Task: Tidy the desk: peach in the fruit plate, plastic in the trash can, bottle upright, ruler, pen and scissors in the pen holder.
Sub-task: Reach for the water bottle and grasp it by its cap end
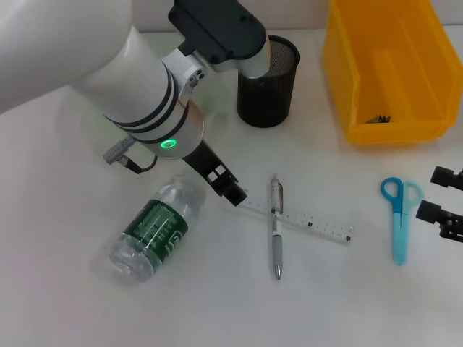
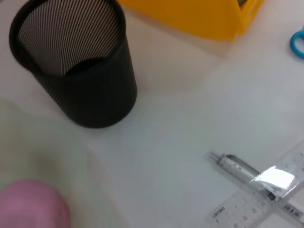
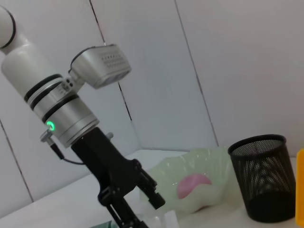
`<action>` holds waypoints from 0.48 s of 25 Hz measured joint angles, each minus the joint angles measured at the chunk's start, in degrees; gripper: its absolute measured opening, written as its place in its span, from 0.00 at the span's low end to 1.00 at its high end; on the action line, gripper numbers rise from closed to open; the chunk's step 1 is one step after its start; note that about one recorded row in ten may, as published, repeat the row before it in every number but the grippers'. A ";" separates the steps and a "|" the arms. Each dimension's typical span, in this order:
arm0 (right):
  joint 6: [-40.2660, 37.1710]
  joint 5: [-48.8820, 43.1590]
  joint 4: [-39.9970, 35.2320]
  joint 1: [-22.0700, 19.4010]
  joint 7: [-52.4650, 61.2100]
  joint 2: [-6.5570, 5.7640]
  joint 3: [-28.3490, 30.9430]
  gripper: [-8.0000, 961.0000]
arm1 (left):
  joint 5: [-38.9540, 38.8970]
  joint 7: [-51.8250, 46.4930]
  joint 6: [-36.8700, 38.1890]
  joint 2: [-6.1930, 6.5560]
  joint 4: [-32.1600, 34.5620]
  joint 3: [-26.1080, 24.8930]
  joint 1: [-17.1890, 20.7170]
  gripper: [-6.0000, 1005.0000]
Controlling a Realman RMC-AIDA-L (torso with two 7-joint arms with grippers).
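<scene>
The clear bottle (image 1: 155, 231) with a green label lies on its side at the front left. My left gripper (image 1: 226, 184) hangs open just right of it, at the left end of the clear ruler (image 1: 296, 220). The silver pen (image 1: 276, 231) lies across the ruler. Blue scissors (image 1: 398, 217) lie flat at the right, beside my open right gripper (image 1: 443, 199). The black mesh pen holder (image 1: 268, 79) stands at the back. In the right wrist view the pink peach (image 3: 194, 184) rests in the pale green fruit plate (image 3: 213, 164), behind the left gripper (image 3: 140, 213). I cannot make out the plastic.
A yellow bin (image 1: 391, 69) stands at the back right with a small dark bit on its floor. My left arm covers the fruit plate in the head view. In the left wrist view the pen holder (image 2: 76, 61) stands between the plate (image 2: 47, 156) and the bin (image 2: 190, 14).
</scene>
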 joint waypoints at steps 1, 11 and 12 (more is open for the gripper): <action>0.03 0.02 0.01 0.01 -0.01 0.12 0.28 0.83 | 0.03 -0.01 -0.02 0.00 -0.31 -0.10 0.12 0.82; 1.27 -0.01 -0.04 0.66 -0.28 0.57 0.87 0.83 | 0.20 -0.04 -2.60 0.00 -5.74 -1.37 -0.18 0.82; 1.27 -0.01 -0.04 0.66 -0.28 0.57 0.87 0.83 | 0.30 -0.03 -3.68 0.00 -6.80 -1.82 -0.25 0.82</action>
